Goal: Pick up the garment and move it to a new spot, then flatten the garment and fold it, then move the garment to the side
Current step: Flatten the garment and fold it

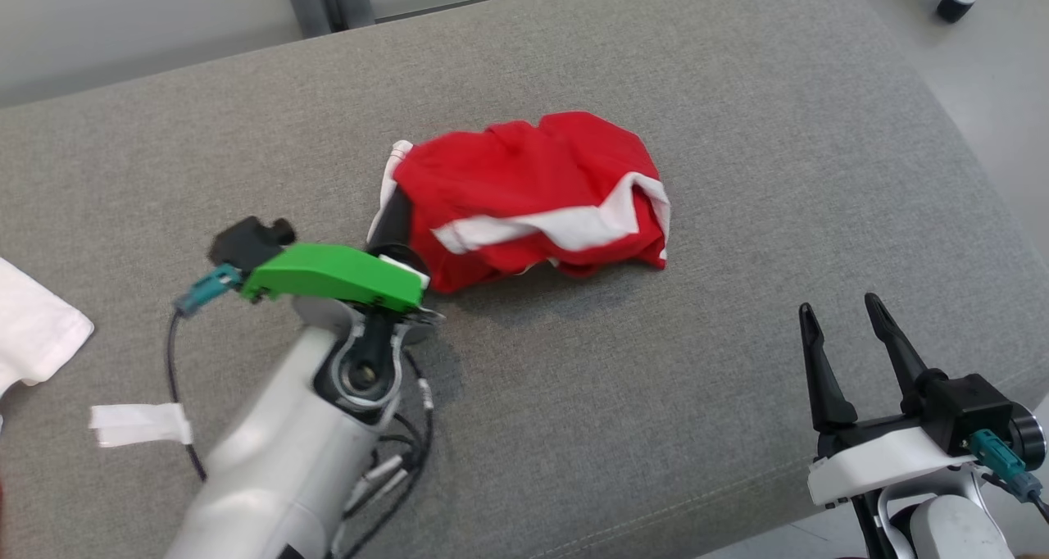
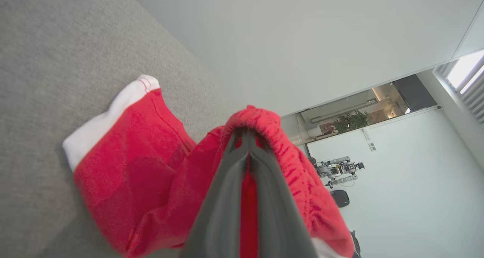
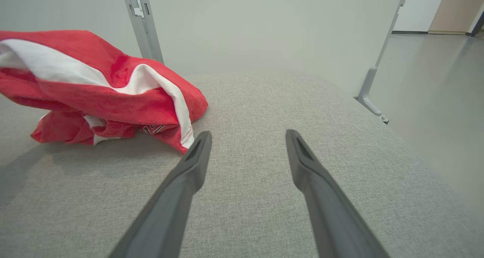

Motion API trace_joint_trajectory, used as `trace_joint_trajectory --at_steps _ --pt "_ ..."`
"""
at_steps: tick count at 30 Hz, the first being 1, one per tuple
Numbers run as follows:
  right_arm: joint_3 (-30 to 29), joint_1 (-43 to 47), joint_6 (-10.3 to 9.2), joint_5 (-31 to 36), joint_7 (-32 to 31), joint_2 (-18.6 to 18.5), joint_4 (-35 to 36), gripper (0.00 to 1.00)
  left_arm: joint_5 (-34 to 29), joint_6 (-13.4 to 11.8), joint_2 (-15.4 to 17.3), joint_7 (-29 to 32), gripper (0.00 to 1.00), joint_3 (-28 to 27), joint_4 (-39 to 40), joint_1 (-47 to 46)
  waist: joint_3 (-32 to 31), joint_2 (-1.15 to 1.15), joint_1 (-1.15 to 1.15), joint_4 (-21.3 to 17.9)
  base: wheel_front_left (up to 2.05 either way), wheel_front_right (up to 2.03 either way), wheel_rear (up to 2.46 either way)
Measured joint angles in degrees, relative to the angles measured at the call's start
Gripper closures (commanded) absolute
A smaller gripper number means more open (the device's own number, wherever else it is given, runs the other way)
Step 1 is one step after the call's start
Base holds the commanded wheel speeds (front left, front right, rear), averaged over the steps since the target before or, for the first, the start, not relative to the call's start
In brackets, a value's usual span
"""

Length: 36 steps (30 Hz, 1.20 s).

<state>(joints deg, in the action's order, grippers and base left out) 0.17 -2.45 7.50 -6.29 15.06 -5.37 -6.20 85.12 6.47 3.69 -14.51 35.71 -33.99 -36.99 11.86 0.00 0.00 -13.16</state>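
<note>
Left hand (image 2: 247, 137): arm reaching forward over the grey bench (image 1: 737, 133), fingers pinched together on a gathered edge of the red-and-white garment (image 1: 524, 190) (crumpled mid-bench). Right hand (image 1: 839, 306): low at the near right edge, fingers spread wide, nothing held.

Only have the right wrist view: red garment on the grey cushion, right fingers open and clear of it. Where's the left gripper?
Observer: The left gripper is shut on the red garment, pinching a fold at its left end.
Operator: Is it lifted off the surface?
Observer: Largely yes. In the head view the bulk is bunched over the grey cushion.
Operator: Anything else on the cushion?
Observer: A white cloth lies at the cushion's left edge, apart from the garment.
</note>
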Motion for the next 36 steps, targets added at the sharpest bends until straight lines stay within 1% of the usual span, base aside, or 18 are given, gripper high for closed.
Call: trace_joint_trajectory --at_steps 2,5,7,9,11,12,19,20,21,23,25,29,32,33,36 --pt "-0.2 0.0 0.00 0.0 0.0 0.0 0.0 0.00 -0.2 -1.4 1.6 -0.3 1.00 -3.1 -3.5 -1.5 0.0 0.00 0.00 0.2 0.00 0.00 0.00" --pt "-0.2 0.0 0.00 0.0 0.0 0.0 0.0 0.00 -2.2 -3.2 3.4 -0.5 1.00 -5.5 -8.8 -3.1 0.0 0.00 0.00 0.4 0.00 0.00 0.00" --pt "-0.1 0.0 0.00 0.0 0.0 0.0 0.0 0.00 -4.0 -4.5 3.7 -0.5 1.00 -5.4 -12.1 -3.6 0.0 0.00 0.00 0.5 0.00 0.00 0.00" --pt "0.0 0.0 0.00 0.0 0.0 0.0 -0.1 0.00 -5.7 -5.0 3.7 -0.5 1.00 -4.4 -15.3 -4.2 0.1 0.00 0.00 0.7 0.00 0.00 0.00" --pt "0.1 -0.1 0.00 0.0 0.0 0.0 -0.1 0.00 -6.5 -4.9 3.4 -0.5 1.00 -3.6 -17.8 -4.5 0.2 0.00 0.00 0.9 0.00 0.00 0.00" --pt "0.2 -0.2 0.00 0.0 0.0 0.0 -0.1 0.00 -6.6 -4.1 2.7 -0.5 1.00 -3.5 -19.6 -4.8 0.3 0.00 0.00 0.9 0.00 0.00 0.00" --pt "0.1 -0.1 0.00 0.0 0.0 -0.3 -0.2 0.00 -6.1 -0.9 1.3 -0.2 1.00 -2.7 -21.7 -5.1 -0.5 0.00 0.00 1.1 0.00 0.00 0.00" --pt "0.0 0.0 0.00 0.0 0.0 -0.3 -0.2 0.00 -6.3 -0.6 1.3 -0.2 0.96 -2.4 -21.5 -5.1 -0.7 0.00 0.00 1.2 0.00 0.00 0.00" --pt "-0.1 0.2 0.00 0.1 0.0 -0.4 -0.1 0.00 -6.9 -0.3 1.5 -0.2 0.68 -2.0 -21.0 -5.1 -1.0 0.00 0.00 1.2 0.00 0.00 0.00" --pt "-0.3 1.1 0.00 0.2 0.0 -0.4 0.1 0.00 -7.7 0.2 2.1 -0.2 0.00 -1.2 -19.3 -4.6 -1.7 0.00 0.00 1.2 0.00 0.00 0.00" --pt "-0.6 2.0 0.00 0.2 0.0 -0.4 0.4 0.00 -9.4 0.6 2.7 -0.3 0.00 -0.4 -17.1 -3.0 -2.6 0.00 0.00 1.3 0.00 0.00 0.00" --pt "-1.1 3.3 0.00 0.2 0.0 -0.2 1.4 0.00 -12.5 0.6 4.3 -0.5 0.00 1.4 -13.6 1.4 -4.2 0.00 0.00 1.3 0.00 0.00 0.00" --pt "-0.9 3.7 0.00 0.1 0.0 0.1 1.5 0.00 -11.9 0.7 3.8 0.0 0.00 1.5 -12.2 3.8 -4.6 0.00 0.00 1.7 0.00 0.00 0.00" --pt "-0.8 3.7 0.00 0.1 0.0 0.2 1.4 0.00 -10.7 0.7 3.4 0.9 0.00 1.5 -11.9 4.1 -4.7 0.00 0.00 1.8 0.00 0.00 0.00" --pt "-0.3 3.7 0.00 0.1 0.0 0.2 1.3 0.00 -10.4 0.8 2.7 2.2 0.00 2.1 -12.2 4.2 -4.6 0.00 0.00 2.0 0.00 0.00 0.00"
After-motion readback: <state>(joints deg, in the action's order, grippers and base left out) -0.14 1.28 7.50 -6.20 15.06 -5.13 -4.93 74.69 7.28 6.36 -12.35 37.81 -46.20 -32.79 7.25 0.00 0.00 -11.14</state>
